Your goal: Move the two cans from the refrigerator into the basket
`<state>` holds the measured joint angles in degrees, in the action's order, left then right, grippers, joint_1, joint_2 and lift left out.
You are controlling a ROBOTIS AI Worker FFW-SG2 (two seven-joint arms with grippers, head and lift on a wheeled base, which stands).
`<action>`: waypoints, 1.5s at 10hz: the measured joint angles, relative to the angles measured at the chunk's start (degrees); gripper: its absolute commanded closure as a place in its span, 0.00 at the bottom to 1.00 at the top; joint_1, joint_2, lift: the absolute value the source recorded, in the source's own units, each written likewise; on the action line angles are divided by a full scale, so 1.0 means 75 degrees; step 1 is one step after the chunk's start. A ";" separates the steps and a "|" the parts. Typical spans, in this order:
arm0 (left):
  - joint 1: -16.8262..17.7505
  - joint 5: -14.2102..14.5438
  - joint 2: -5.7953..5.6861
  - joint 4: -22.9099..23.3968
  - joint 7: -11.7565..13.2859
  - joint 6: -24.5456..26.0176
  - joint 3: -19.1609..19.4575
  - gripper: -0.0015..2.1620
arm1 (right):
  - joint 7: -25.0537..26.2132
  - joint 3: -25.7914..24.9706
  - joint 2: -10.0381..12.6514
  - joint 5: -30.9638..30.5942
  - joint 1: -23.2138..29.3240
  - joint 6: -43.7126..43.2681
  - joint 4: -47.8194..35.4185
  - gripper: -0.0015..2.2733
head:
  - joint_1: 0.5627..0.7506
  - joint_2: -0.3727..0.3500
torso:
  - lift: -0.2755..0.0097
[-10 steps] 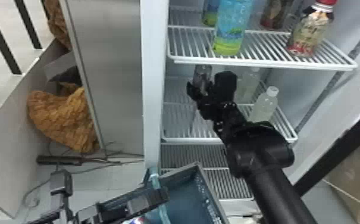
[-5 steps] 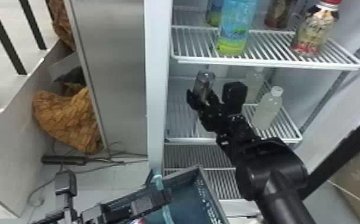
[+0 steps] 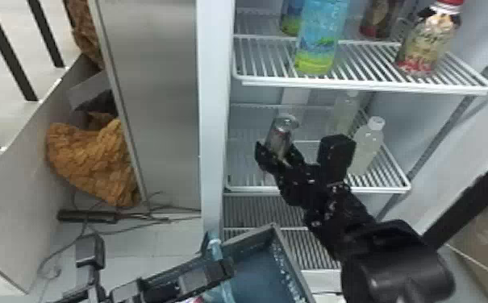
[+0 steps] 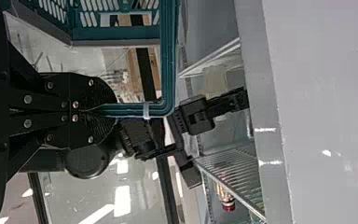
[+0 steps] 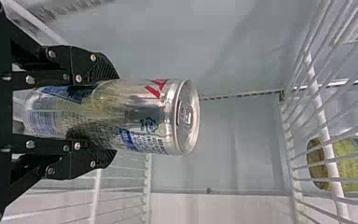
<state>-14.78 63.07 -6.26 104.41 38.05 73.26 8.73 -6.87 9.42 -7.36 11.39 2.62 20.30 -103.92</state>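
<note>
Right gripper clamped on a can inside the refrigerator

The right gripper's two fingers press the can's sides, one on each, lid end up and clear of the fingertips. It is over the left part of the middle shelf (whether its base touches the wire, I cannot tell). Nearer that shelf's right edge stand a pale bottle with a white cap and, farther back, a second pale bottle.

On the upper shelf, a blue-green bottle stands by the front edge, left of the middle, and a red-capped bottle towards the front right corner.

Lower down, outside the shelves, is the basket. The left gripper is closed tight around its teal handle. Beside that gripper, low in the head view, something red and blue peeks out, too little to name. A brown quilted bundle lies beyond the refrigerator's left side.
</note>
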 measured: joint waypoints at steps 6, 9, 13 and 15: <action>-0.0074 -0.0011 0.0036 0.0000 0.0000 0.0000 0.0021 0.56 | -0.0346 -0.0268 -0.0292 0.0590 0.1722 0.0864 -0.2260 0.57 | 0.70 0.36 | 0.20; -0.0123 -0.0016 0.0038 0.0000 0.0000 -0.0018 0.0084 0.56 | -0.0673 -0.0547 -0.0365 0.0746 0.2829 0.1591 -0.3440 0.57 | 0.70 0.36 | 0.20; -0.0155 -0.0031 0.0046 0.0000 0.0000 -0.0032 0.0139 0.56 | -0.1195 -0.0921 -0.0367 0.0693 0.3944 0.2563 -0.4527 0.57 | 0.70 0.35 | 0.20; -0.0173 -0.0031 0.0050 0.0000 0.0000 -0.0032 0.0159 0.56 | -0.1533 -0.1116 -0.0331 0.0617 0.4291 0.2979 -0.4737 0.57 | 0.70 0.34 | 0.20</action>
<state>-16.07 62.84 -5.89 104.41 38.05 73.02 9.93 -18.36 1.05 -9.84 16.02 34.81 42.64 -139.45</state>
